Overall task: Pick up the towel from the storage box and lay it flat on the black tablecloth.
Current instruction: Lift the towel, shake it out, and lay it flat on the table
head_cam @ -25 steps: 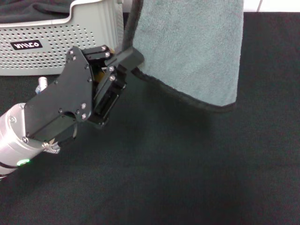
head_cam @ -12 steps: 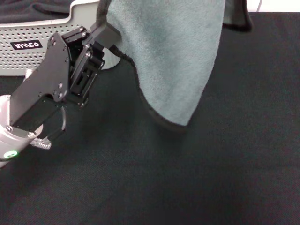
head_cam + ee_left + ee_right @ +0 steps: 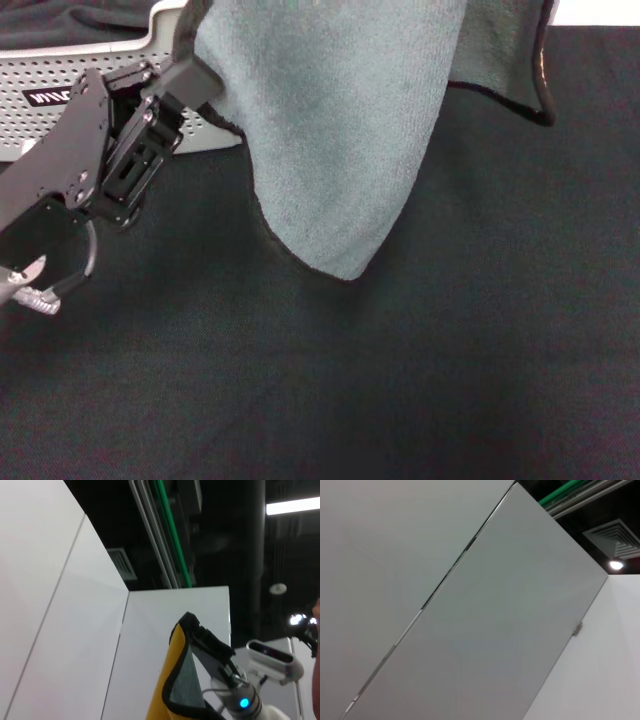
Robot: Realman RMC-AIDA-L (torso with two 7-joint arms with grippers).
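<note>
While the grey-blue towel (image 3: 330, 130) is hanging in the air, its long axis is running downward, its lowest corner dangling just above the black tablecloth (image 3: 450, 380) on the table. The left tool (image 3: 190, 75) is pinching the towel's left edge, clamped on it, beside the storage box (image 3: 60, 120). The right tool is out of the head view; the left wrist view is showing another tool (image 3: 212, 642) gripping the towel's far corner.

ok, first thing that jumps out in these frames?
The towel hangs in the air over the black tablecloth, its lowest corner pointing down just above the cloth. The left gripper pinches its left edge, in front of the storage box at far left.
</note>
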